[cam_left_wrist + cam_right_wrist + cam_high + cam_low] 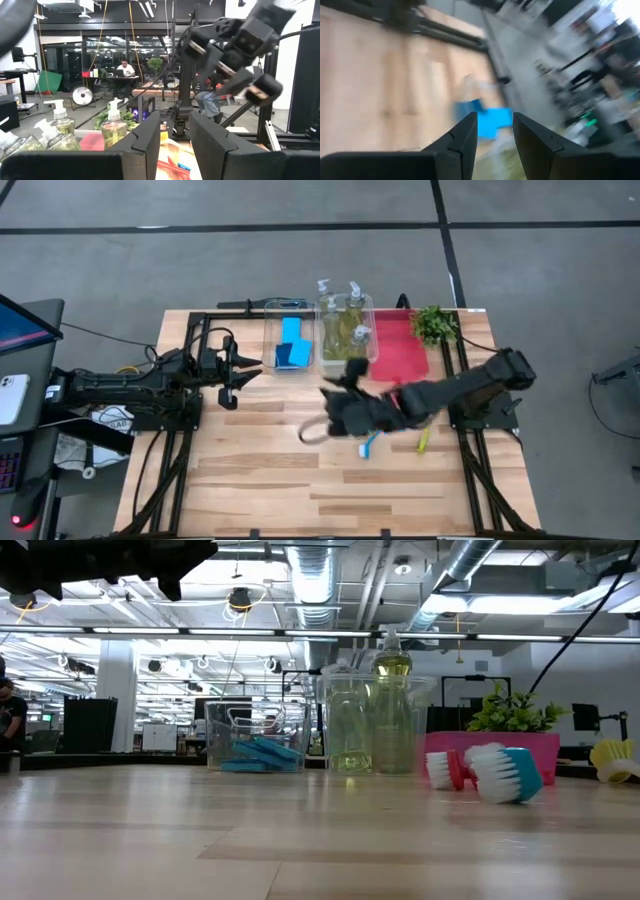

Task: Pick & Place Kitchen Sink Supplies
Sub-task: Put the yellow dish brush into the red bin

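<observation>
Blue sponges (292,346) lie in the left clear bin (272,330), also seen in the low view (258,753). Pump bottles of yellow-green liquid (345,328) stand in the middle bin (392,720). A blue brush (369,445) and a yellow-green brush (423,442) lie on the table; their heads (510,775) (610,758) and a red one (445,770) show in the low view. My right gripper (335,392) (495,134) hovers open above the table's middle, pointing toward the bins, holding nothing. My left gripper (243,370) (175,137) waits open, left of the sponge bin.
A red tray (400,345) sits right of the bottle bin, with a small green plant (435,323) beside it at the far right corner. Bare wood (270,480) stretches across the near half of the table. People sit in the room beyond (124,69).
</observation>
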Controlling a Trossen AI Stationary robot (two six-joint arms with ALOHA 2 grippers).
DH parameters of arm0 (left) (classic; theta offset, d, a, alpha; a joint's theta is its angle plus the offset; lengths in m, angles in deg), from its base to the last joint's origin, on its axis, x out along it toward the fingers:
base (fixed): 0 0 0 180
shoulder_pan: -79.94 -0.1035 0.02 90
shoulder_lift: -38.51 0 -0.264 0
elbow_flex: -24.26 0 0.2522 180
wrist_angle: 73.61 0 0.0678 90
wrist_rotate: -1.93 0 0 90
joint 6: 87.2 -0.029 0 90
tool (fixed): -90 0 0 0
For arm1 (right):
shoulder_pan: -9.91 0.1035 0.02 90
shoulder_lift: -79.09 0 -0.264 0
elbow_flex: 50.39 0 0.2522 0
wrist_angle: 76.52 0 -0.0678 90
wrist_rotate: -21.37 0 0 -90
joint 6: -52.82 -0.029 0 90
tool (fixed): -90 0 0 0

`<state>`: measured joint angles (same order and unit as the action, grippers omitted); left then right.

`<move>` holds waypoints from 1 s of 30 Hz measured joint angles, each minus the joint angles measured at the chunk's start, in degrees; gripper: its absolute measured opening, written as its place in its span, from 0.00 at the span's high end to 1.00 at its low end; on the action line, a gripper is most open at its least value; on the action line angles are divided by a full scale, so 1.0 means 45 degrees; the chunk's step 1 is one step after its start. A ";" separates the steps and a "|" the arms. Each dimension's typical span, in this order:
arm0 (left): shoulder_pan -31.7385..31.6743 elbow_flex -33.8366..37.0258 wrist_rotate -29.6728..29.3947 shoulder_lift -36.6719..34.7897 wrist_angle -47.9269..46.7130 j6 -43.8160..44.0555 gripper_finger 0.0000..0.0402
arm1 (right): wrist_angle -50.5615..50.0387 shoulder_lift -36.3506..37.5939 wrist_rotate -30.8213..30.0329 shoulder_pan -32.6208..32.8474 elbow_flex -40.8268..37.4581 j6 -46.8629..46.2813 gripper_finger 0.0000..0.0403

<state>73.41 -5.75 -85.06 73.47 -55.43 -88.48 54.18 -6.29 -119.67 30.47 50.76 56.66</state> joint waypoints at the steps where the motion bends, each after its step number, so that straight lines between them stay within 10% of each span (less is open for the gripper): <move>1: 0.0000 0.0000 0.0000 0.0000 0.0000 0.0000 0.74 | -0.0630 0.0102 -0.0002 0.0359 0.0000 -0.1238 0.71; 11: 0.0000 0.0000 0.0000 0.0000 0.0002 0.0005 0.74 | -0.8720 0.0407 0.0257 0.2535 0.0000 -1.2090 0.71; 15: 0.0000 0.0000 0.0000 0.0000 0.0005 0.0005 0.74 | -1.1699 0.0417 0.2895 0.2605 -0.0330 -1.5390 0.71; 30: 0.0000 0.0005 0.0000 0.0005 0.0019 0.0005 0.74 | -1.0116 0.3497 0.4044 0.2593 -0.4457 -1.5854 0.71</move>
<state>73.41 -5.73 -85.06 73.49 -55.34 -88.46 8.66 9.45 -101.47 42.14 30.70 -14.68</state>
